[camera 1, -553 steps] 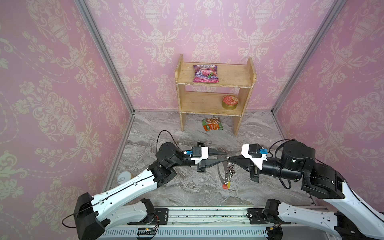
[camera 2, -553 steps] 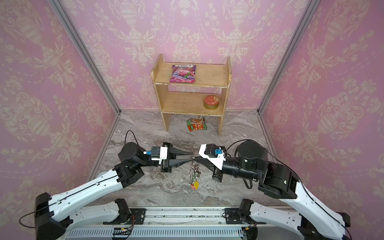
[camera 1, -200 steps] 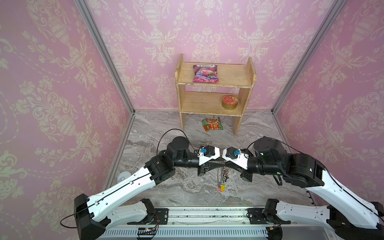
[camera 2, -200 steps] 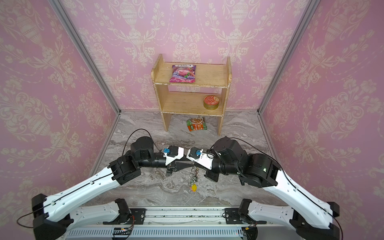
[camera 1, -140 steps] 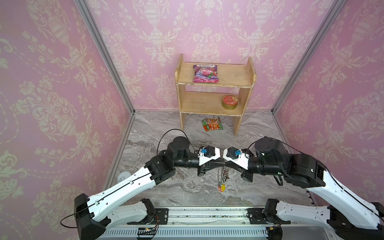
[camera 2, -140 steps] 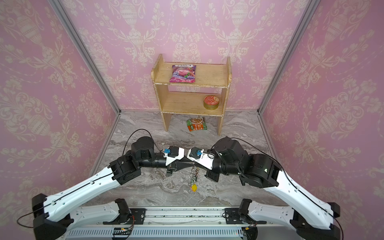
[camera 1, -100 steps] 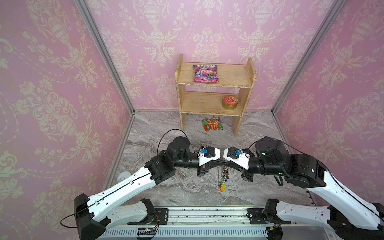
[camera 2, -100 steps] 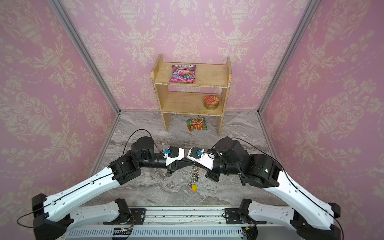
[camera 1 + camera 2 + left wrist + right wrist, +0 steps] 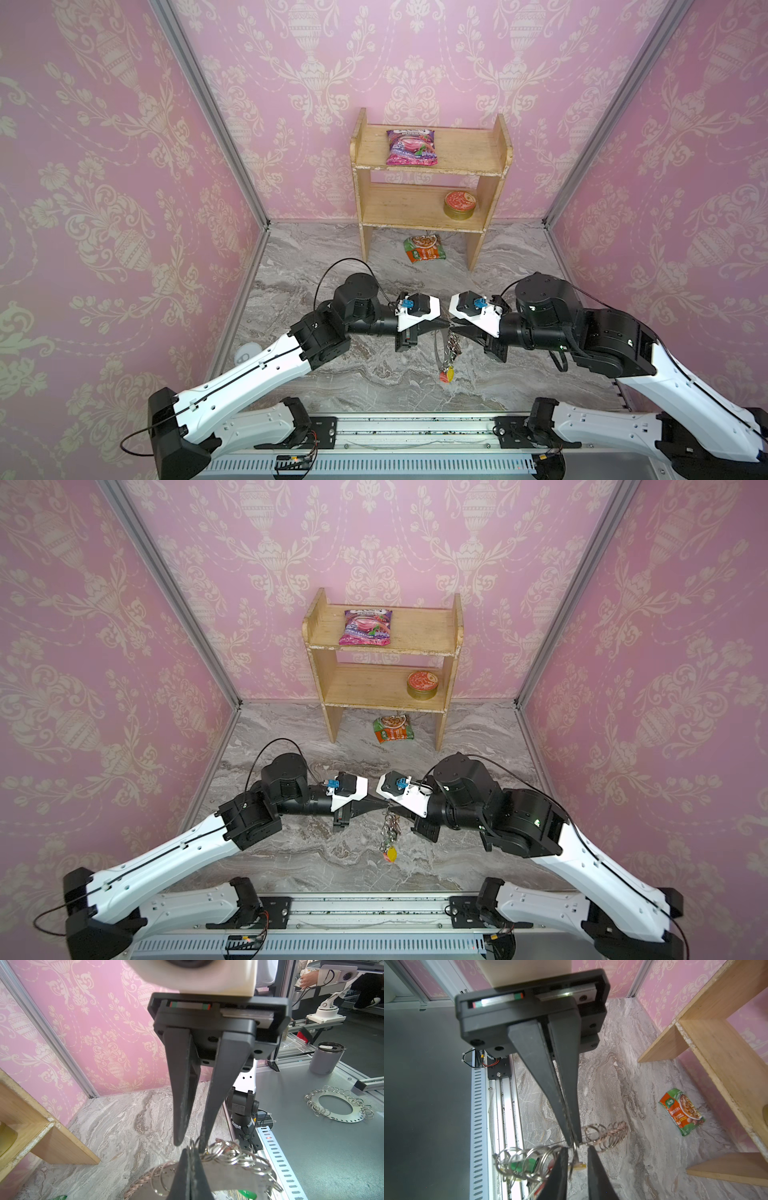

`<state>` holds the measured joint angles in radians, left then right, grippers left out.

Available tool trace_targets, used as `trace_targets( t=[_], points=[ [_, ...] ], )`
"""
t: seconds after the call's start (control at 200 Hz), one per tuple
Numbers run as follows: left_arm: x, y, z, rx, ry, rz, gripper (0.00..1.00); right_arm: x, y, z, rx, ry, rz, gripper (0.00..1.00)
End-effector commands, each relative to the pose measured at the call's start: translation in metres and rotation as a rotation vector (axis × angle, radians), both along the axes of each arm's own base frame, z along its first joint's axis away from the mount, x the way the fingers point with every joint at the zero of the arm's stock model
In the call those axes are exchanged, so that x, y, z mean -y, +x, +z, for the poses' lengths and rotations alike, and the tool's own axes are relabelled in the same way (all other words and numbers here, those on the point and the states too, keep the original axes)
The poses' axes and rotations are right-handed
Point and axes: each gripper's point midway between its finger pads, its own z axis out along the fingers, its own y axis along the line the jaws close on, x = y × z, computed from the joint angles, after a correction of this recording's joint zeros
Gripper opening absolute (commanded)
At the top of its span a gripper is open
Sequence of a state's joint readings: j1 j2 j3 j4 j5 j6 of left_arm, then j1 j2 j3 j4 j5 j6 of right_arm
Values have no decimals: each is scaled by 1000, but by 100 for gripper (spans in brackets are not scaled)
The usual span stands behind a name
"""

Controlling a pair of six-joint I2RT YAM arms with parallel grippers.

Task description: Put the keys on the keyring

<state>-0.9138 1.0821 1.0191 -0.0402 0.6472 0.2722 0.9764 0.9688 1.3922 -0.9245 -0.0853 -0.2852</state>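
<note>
Jaws of the right gripper stand a narrow gap apart at mid-scene, above the marble-pattern floor (image 9: pixel 374 382), with their tips either side of a silver loop at the top of the keyring (image 9: pixel 390 827). The keyring hangs just below and between the two grippers, its loops bunched together. The keys (image 9: pixel 446 375) dangle at its lowest end, where a yellow tag and an orange-red tag show. Nose to nose with the right tips, the left gripper has its jaws pressed together on the keyring's upper edge, with only a hairline seam between them.

Both top views reduce the meeting point to two dark cones and a tangle of metal. The left wrist view shows the gap between the right fingers and the flat grey face of the keyring's band beneath them. It alone also takes in, outside the pink walls, a second ringed plate (image 9: pixel 336 1107) lying flat on a grey table (image 9: pixel 311 1147) near a grey mug (image 9: pixel 326 1057).

The right wrist view turns the band edge-on, a thin line running through the closed left tips. Among the loops it shows a green tag (image 9: pixel 519 1165) that cannot be made out from above.

At the far wall stands a wooden shelf (image 9: pixel 430 168) with a pink packet (image 9: pixel 411 146) on top and a round tin (image 9: pixel 459 203) on the lower board. A green-and-orange packet (image 9: pixel 424 248) lies on the floor beneath it.
</note>
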Motion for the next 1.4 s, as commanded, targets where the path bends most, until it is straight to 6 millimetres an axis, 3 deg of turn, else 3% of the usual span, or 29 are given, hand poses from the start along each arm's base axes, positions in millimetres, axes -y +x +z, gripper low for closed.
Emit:
trace_targets(
  t=[0.0,0.49,0.841,1.396],
  points=[
    [-6,-5,31,90,-101,4,0,8,1,24,46,68,-34,24],
    [-7,-6,53,134,-166,5,0,9,0,29,50,103,-34,22],
    [-9,-7,69,162,-266,11,0,15,1,26,43,114,-63,0],
    [-20,-1,106,210,-553,53,0,6,0,22,37,219,-55,0]
  ],
)
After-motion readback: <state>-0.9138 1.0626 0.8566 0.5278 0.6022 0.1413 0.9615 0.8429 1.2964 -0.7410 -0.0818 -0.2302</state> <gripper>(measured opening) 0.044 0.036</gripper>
